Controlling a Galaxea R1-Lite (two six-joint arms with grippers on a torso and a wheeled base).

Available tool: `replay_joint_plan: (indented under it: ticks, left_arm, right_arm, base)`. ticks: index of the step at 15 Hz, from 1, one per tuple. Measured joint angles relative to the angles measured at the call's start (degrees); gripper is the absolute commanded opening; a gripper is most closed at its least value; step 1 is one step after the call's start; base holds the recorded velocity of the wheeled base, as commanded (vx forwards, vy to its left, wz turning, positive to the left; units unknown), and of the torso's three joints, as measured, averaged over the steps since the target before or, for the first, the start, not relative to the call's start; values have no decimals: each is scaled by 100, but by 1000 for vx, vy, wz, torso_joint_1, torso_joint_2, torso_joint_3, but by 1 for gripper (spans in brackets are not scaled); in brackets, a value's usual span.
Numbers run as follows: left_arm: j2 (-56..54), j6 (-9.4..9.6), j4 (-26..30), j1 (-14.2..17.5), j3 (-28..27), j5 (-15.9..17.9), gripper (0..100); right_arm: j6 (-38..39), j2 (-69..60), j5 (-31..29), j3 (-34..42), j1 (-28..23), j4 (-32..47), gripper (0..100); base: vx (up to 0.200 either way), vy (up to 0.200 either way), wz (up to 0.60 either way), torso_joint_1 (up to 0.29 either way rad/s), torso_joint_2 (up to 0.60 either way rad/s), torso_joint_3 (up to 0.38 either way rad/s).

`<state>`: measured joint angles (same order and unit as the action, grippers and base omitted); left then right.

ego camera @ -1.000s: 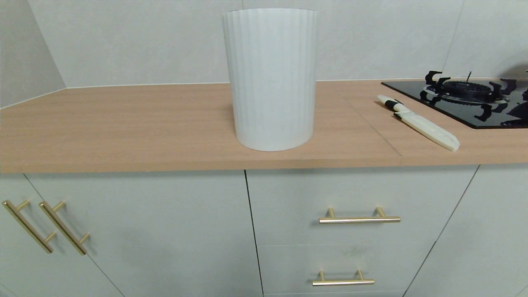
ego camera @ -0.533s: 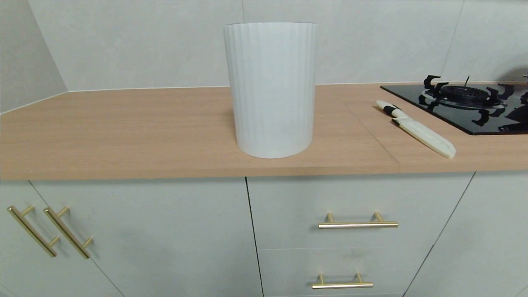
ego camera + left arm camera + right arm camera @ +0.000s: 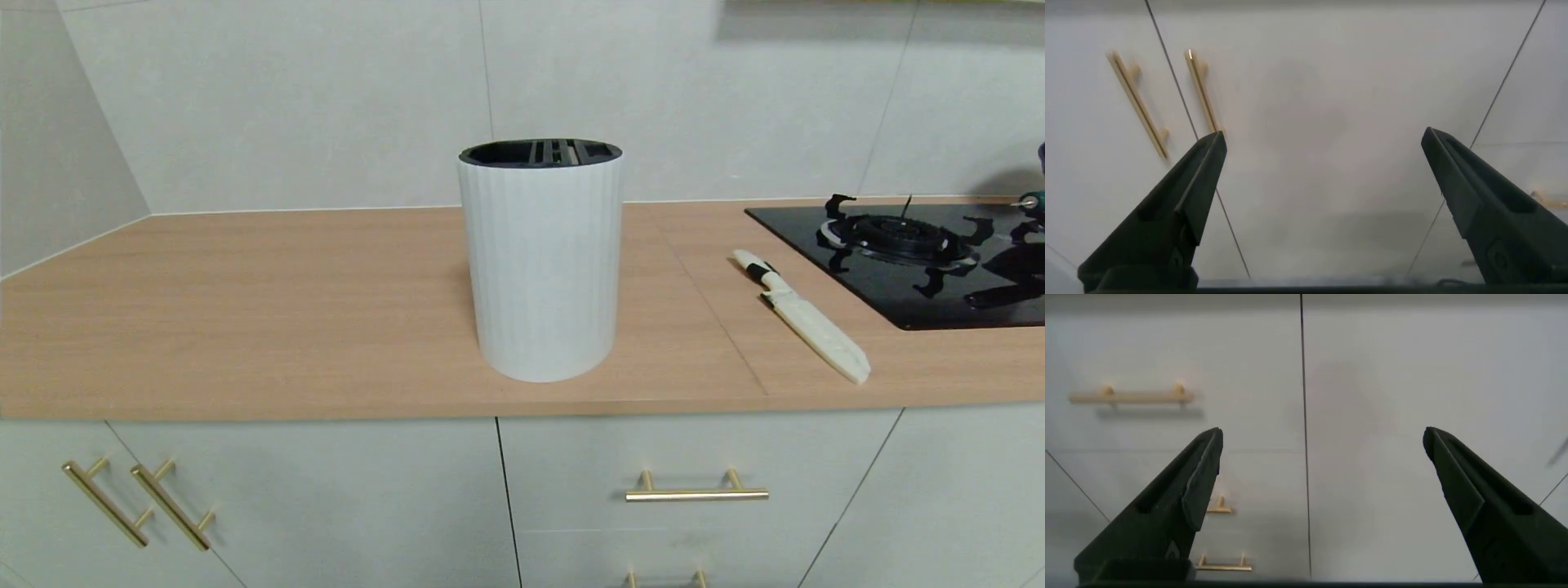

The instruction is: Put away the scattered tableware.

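Lying at three o'clock of the holder, a knife is seen. Left gripper and right gripper are held jaws apart.

My fingers look matt black, the cabinet doors smooth and pale with shiny brass-coloured metal handles, the bench matt wood-grain, the ribbed white holder perhaps plastic, the hob glossy black.

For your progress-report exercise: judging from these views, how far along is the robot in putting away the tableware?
Done: nothing visibly; the slotted holder shows no handle sticking out. In hand: nothing; the left gripper and right gripper are open and empty, facing the cabinet fronts. Remaining: the knife lies on the counter beside the hob, apart from the holder.
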<state>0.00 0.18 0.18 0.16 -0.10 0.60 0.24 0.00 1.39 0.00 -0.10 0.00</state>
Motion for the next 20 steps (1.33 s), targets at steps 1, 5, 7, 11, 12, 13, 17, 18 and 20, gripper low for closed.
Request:
replay_joint_plan:
  ticks: [1,5,7,11,12,13,17,18,20]
  left_arm:
    - [0,0,0,0,0,2,100]
    - [0,0,0,0,0,0,100]
    - [0,0,0,0,0,0,100]
    - [0,0,0,0,0,0,100]
    - [0,0,0,-2,0,0,100]
    - [0,0,0,0,0,0,100]
    - [0,0,-2,0,0,0,100]
    - [0,2,0,0,0,2,100]
    - [0,4,0,0,0,0,100]
  right_arm:
    - [0,0,0,0,0,0,100]
    - [2,0,0,0,0,0,100]
    - [2,0,0,0,0,0,100]
    - [0,0,0,0,0,0,100]
    - [0,0,0,0,0,0,100]
    - [2,0,-2,0,0,0,100]
    - [2,0,6,0,2,0,100]
    - [2,0,6,0,0,0,100]
    - [2,0,9,0,0,0,100]
  base:
    - [0,0,0,178,-481,-300]
    - [0,0,0,189,-483,-294]
    - [0,0,0,195,-486,-276]
    - [0,0,0,216,-504,-292]
    - [0,0,0,232,-525,-295]
    - [0,0,0,237,-530,-310]
    - [0,0,0,248,-547,-295]
    - [0,0,0,256,-559,-305]
    - [0,0,0,278,-588,-320]
